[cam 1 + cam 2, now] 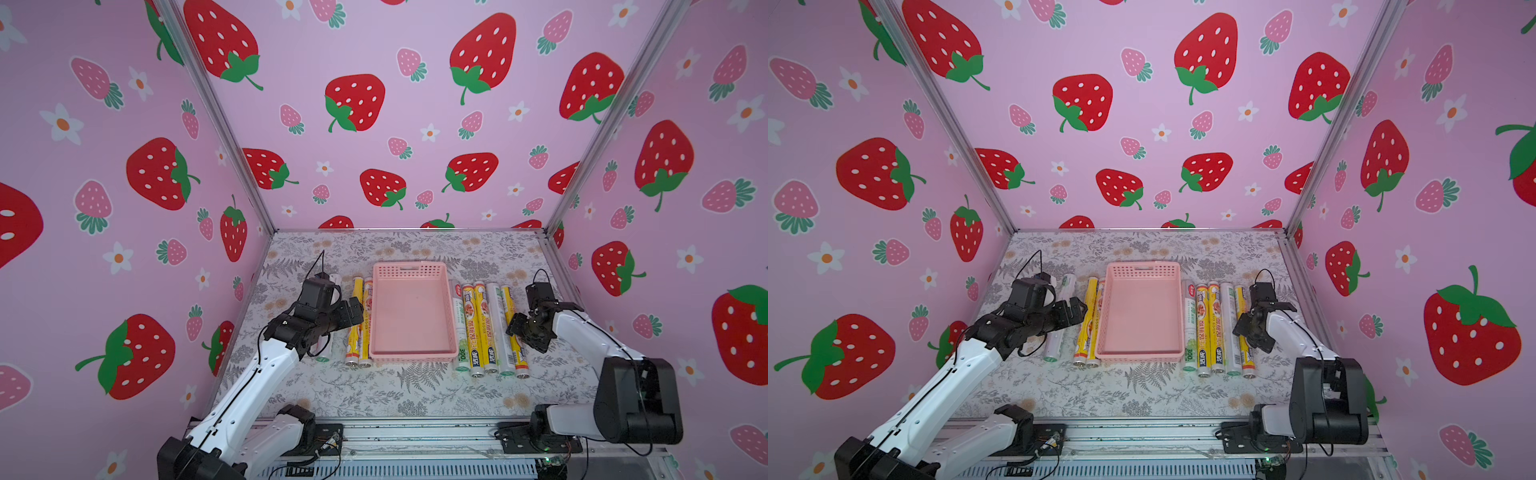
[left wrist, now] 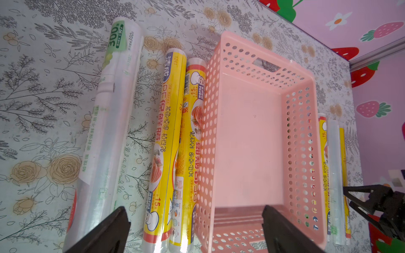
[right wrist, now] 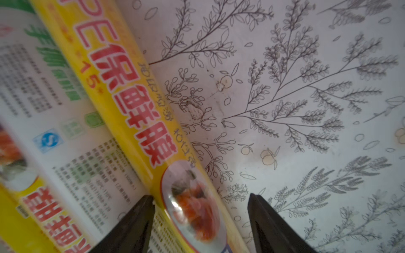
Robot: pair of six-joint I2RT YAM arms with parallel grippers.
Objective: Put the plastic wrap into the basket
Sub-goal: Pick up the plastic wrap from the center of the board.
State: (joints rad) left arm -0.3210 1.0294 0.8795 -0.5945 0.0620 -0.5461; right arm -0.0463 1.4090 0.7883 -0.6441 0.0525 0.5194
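Observation:
The pale-pink basket (image 1: pixel 411 268) (image 1: pixel 1142 268) (image 2: pixel 210 131) stands empty at mid-table. To its left lie a white plastic wrap roll (image 1: pixel 1054 345) (image 2: pixel 114 109) and two yellow ones (image 1: pixel 353 345) (image 2: pixel 168 120). Several more lie to its right. My left gripper (image 1: pixel 349 311) (image 2: pixel 195 210) hovers open above the left rolls and the basket's near corner, holding nothing. My right gripper (image 1: pixel 513 328) (image 3: pixel 200 197) is low over the outermost yellow roll (image 1: pixel 519 359) (image 3: pixel 122 105). Its jaws straddle that roll: one finger (image 3: pixel 144 210) is against it, and a gap shows at the other.
A white roll with green print (image 3: pixel 54 109) lies right beside the straddled yellow one. Pink strawberry-print walls (image 1: pixel 124 249) close in the floral table (image 1: pixel 415 395) on three sides. Both arm bases sit on the metal rail (image 1: pixel 415 436) at the front edge.

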